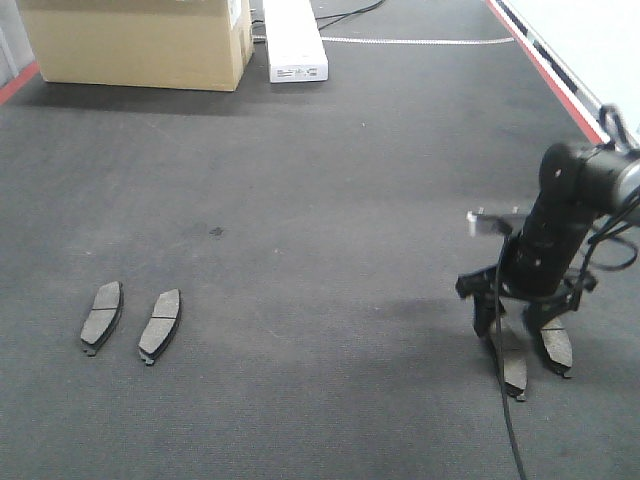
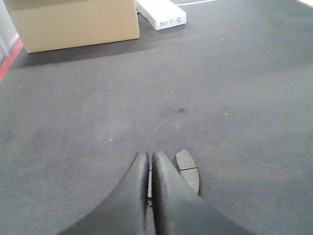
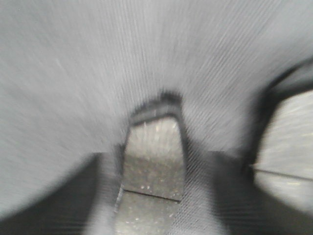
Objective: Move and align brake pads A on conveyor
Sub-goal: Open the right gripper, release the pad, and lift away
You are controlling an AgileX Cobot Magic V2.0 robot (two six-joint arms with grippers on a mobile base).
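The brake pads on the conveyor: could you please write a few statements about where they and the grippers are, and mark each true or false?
1. Two brake pads lie side by side on the conveyor. True.
2. The right gripper hangs over the cardboard box. False: it is low over two other pads.
3. The left gripper is wide open. False: its fingers are together.
4. A white box lies beside the cardboard box. True.
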